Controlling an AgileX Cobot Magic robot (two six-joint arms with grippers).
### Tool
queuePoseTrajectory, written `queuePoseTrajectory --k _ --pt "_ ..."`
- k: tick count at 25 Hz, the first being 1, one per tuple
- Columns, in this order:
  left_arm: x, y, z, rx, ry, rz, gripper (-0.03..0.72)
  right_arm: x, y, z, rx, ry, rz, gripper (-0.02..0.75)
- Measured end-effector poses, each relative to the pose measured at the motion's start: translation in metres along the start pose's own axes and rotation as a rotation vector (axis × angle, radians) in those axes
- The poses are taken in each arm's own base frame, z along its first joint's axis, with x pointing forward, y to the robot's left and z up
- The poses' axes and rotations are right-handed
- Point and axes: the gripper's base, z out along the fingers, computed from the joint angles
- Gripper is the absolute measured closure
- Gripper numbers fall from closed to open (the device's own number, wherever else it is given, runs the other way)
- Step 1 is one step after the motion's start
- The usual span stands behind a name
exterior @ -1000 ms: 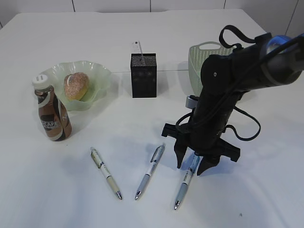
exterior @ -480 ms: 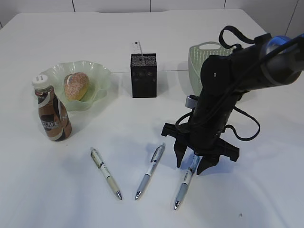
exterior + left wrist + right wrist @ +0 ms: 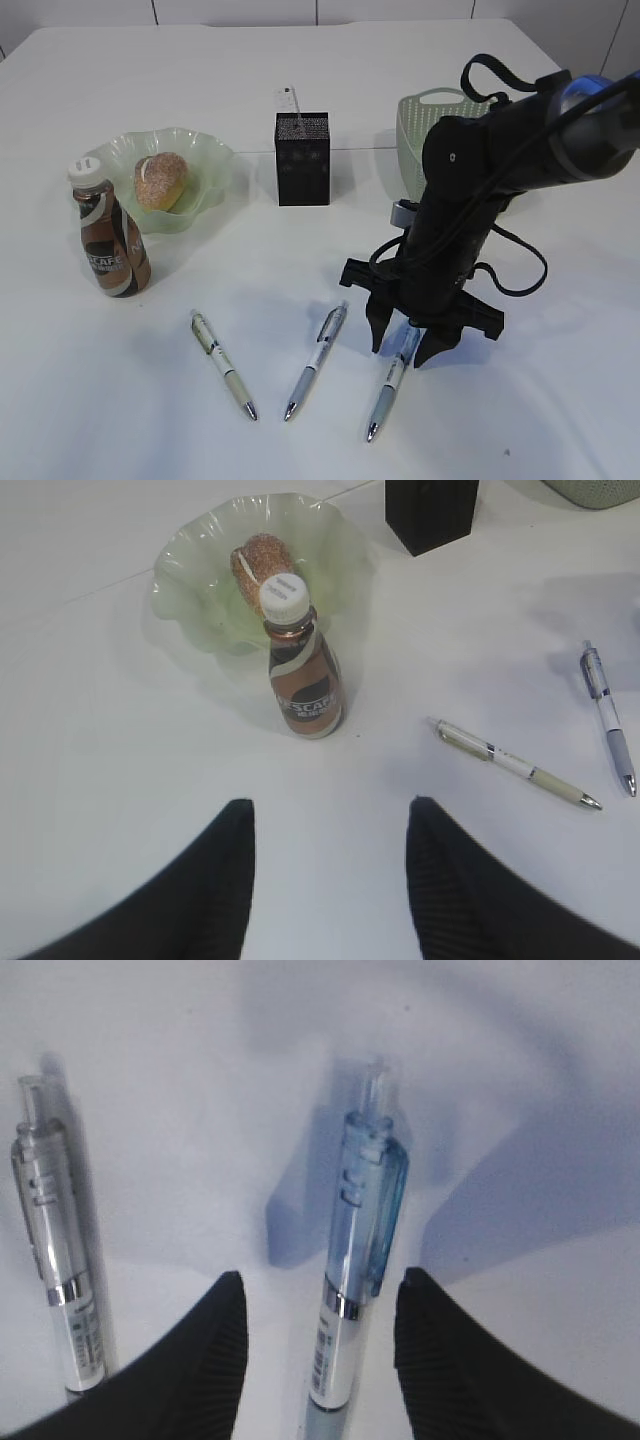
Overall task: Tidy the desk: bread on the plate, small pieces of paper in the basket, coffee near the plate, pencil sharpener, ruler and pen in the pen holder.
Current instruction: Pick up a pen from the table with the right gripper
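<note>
My right gripper [image 3: 405,355] stands open, pointing down at the table, its fingers on either side of a blue-clipped pen [image 3: 360,1240] that lies flat between them [image 3: 390,385]. A grey pen [image 3: 316,361] and a cream pen [image 3: 224,363] lie to its left. The black pen holder [image 3: 303,160] stands at the back with a white ruler [image 3: 288,100] sticking out. Bread [image 3: 160,180] lies on the green plate [image 3: 205,160], and the coffee bottle [image 3: 110,240] stands upright beside it. My left gripper [image 3: 330,810] is open and empty above bare table. No pencil sharpener or paper pieces show.
A pale green basket [image 3: 425,120] stands at the back right, behind my right arm. In the left wrist view the coffee bottle [image 3: 303,675] stands ahead of the fingers, with the cream pen [image 3: 515,765] to its right.
</note>
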Motion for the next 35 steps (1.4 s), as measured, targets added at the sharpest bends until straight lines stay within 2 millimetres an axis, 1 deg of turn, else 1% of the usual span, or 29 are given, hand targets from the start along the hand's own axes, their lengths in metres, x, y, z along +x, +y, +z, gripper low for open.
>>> queuePoseTrajectory --k 5,19,28,29,30,31,33,35 --pt "0.0 0.0 0.0 0.001 0.0 -0.001 0.34 0.0 0.0 0.0 0.003 -0.001 -0.002 0.351" --pt "0.001 0.0 0.0 0.001 0.009 -0.001 0.34 -0.001 -0.002 0.01 0.022 0.015 0.006 0.351" --pt "0.001 0.0 0.0 0.0 0.011 0.0 0.34 -0.002 -0.001 0.01 0.019 0.012 0.006 0.36" --pt "0.001 0.0 0.0 0.0 0.011 0.0 0.34 -0.002 -0.002 0.011 0.022 0.014 0.007 0.401" --pt "0.001 0.0 0.0 0.0 0.012 0.0 0.34 -0.002 -0.002 0.011 0.022 0.014 0.007 0.401" --pt "0.001 0.0 0.0 0.0 0.012 0.0 0.34 -0.002 -0.001 0.012 0.022 0.014 0.007 0.451" --pt "0.001 0.0 0.0 0.0 0.014 0.0 0.34 -0.002 -0.001 0.012 0.022 0.015 0.007 0.481" --pt "0.001 0.0 0.0 0.0 0.014 0.0 0.34 -0.002 -0.001 0.012 0.022 0.015 0.007 0.481"
